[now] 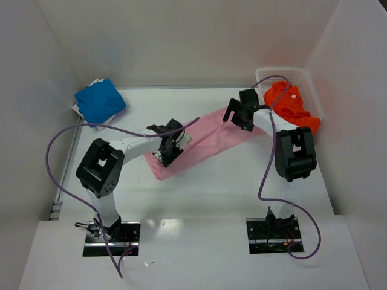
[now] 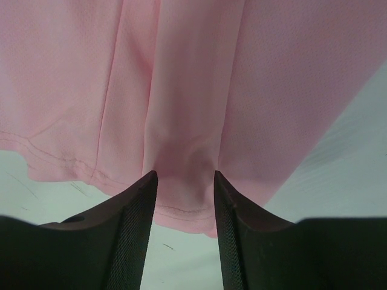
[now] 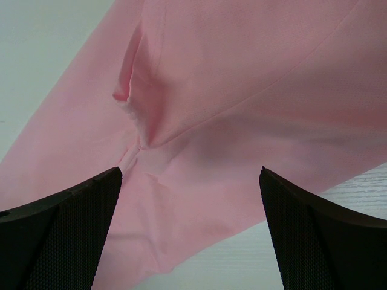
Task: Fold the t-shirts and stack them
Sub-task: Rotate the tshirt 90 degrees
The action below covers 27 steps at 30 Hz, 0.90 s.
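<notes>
The left gripper [image 2: 184, 176] is half closed around the near-left hem of the light pink cloth t-shirt [image 1: 205, 140]. I cannot tell if it pinches tight. The right gripper [image 3: 190, 172] is wide open over the far-right end and holds nothing. The shirt is a long slanted strip in the middle of the table. The bright blue cloth t-shirt [image 1: 100, 101] sits far left. The vivid orange cloth t-shirt [image 1: 290, 106] lies in the white plastic mesh basket [image 1: 309, 81] far right.

Lab cell: white panel walls [image 1: 181, 36].
</notes>
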Each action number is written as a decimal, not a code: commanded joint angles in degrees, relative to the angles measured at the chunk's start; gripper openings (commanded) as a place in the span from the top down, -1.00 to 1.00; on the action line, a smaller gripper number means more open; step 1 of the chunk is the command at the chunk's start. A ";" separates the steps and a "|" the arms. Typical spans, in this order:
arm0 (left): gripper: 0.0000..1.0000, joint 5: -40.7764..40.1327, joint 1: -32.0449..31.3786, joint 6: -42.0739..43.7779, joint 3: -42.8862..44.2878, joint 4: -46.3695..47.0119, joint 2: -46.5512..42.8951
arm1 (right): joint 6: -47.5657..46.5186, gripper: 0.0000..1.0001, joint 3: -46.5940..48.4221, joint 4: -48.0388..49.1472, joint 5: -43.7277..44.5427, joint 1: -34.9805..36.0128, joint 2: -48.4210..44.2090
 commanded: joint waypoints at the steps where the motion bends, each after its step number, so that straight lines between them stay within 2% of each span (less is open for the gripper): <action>1: -0.01 1.07 -0.03 -1.19 -0.48 -0.89 1.07 | -0.75 -1.00 2.22 0.39 1.43 -0.37 -0.93; 3: 0.02 1.07 -0.03 -1.19 -0.48 -0.89 1.07 | -0.75 -1.00 2.23 0.39 1.43 -0.37 -0.40; 8: 0.34 -0.07 -0.03 -1.72 -0.48 -0.89 2.73 | -1.28 -1.00 2.23 0.39 1.43 -0.37 -0.40; 10: 0.57 -0.60 -0.03 -2.24 0.05 -0.89 2.74 | -1.28 -1.00 2.23 0.39 1.95 -0.37 -0.40; 12: 0.69 -1.21 -0.03 -2.25 0.05 -0.89 3.26 | -1.28 -1.00 2.23 0.39 1.95 -0.37 -0.40; 13: 0.87 -1.22 -0.03 -2.25 0.05 -0.89 3.26 | -1.28 -1.00 2.23 0.39 1.95 -0.37 -0.40; 14: 0.97 -2.52 -0.03 -3.03 0.05 -0.89 2.74 | -1.28 -1.00 2.23 0.39 1.95 -0.37 -0.40; 21: 1.00 -8.77 1.90 -4.79 0.58 -0.89 -0.08 | -1.81 -1.00 2.23 0.39 1.95 -0.37 -0.40; 27: 0.88 -12.02 3.83 -5.32 1.98 -0.28 -1.48 | -1.81 -1.00 1.70 0.39 1.95 -0.37 -0.40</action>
